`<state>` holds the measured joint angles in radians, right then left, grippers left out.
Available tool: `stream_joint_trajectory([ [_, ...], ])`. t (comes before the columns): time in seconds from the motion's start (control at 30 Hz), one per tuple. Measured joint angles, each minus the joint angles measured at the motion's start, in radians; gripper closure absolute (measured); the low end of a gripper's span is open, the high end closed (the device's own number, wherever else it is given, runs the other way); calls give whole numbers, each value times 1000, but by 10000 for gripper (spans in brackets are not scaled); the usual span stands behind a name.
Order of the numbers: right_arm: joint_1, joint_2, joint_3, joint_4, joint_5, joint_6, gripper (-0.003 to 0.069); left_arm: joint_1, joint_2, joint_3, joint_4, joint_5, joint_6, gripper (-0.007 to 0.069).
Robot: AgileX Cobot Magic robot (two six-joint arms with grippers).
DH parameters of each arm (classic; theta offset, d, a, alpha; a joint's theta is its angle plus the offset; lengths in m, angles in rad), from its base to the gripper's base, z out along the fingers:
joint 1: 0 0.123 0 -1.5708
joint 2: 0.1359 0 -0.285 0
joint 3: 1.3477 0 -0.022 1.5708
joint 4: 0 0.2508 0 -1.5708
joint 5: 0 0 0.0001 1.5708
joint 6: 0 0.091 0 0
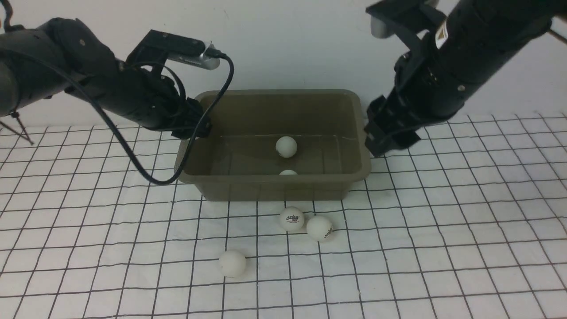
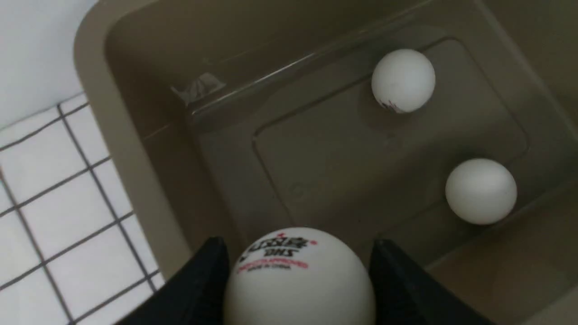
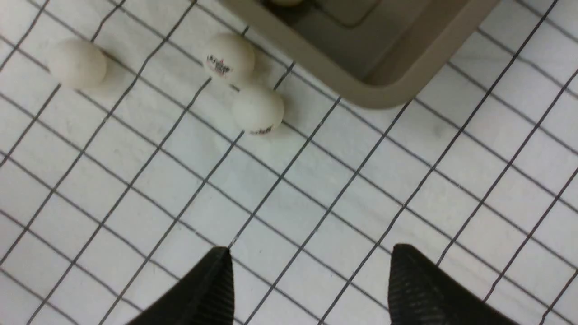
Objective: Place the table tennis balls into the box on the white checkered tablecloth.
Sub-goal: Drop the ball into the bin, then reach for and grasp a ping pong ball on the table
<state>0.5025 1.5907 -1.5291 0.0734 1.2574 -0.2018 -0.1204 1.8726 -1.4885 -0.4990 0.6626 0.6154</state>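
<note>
- Left wrist view only: left gripper clamped on matte white logo-printed table tennis ball, over the left end of olive-brown rounded plastic box. Front view hides this grip.
- Two smooth white balls on box floor.
- Right wrist view: right gripper fingers apart, holding nothing, above white black-gridded tablecloth.
- Three more white balls on cloth, just in front of box.

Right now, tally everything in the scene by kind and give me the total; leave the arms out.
Table tennis balls: 6 (2 in the box, 3 on the tablecloth, 1 gripped by the left gripper)
Box: 1
Tablecloth: 1
Total: 8
</note>
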Motion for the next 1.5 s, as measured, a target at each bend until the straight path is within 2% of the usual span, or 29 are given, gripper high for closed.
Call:
stream_joint_trajectory([
  [0.27,0,-119,154,49,-65,0,256,-1,131,-142,-3,112,2,270],
  [0.43,0,-131,232,98,-92,0,257,-5,173,-163,-3,140,6,225],
  [0.53,0,-131,316,145,-187,-29,257,-11,186,-165,-7,142,17,153],
  [0.7,0,-130,445,198,-432,-89,258,-19,186,-174,-14,152,29,137],
  [0.77,0,-121,466,201,-493,-97,258,-19,175,-187,-14,173,39,177],
  [0.83,0,-101,476,205,-534,-102,258,-19,138,-189,-13,173,60,256],
  [1.03,5,-1,476,238,-606,-106,258,-19,-82,-190,-11,197,91,574],
  [1.07,13,14,476,240,-613,-106,258,-19,-119,-190,-6,201,91,602],
  [1.2,89,72,477,238,-680,-107,258,-21,-236,-190,40,222,83,629],
  [1.33,159,125,474,212,-731,-107,258,-21,-304,-191,91,319,58,629],
  [1.5,160,170,453,178,-733,-101,258,-21,-323,-191,103,416,45,629],
])
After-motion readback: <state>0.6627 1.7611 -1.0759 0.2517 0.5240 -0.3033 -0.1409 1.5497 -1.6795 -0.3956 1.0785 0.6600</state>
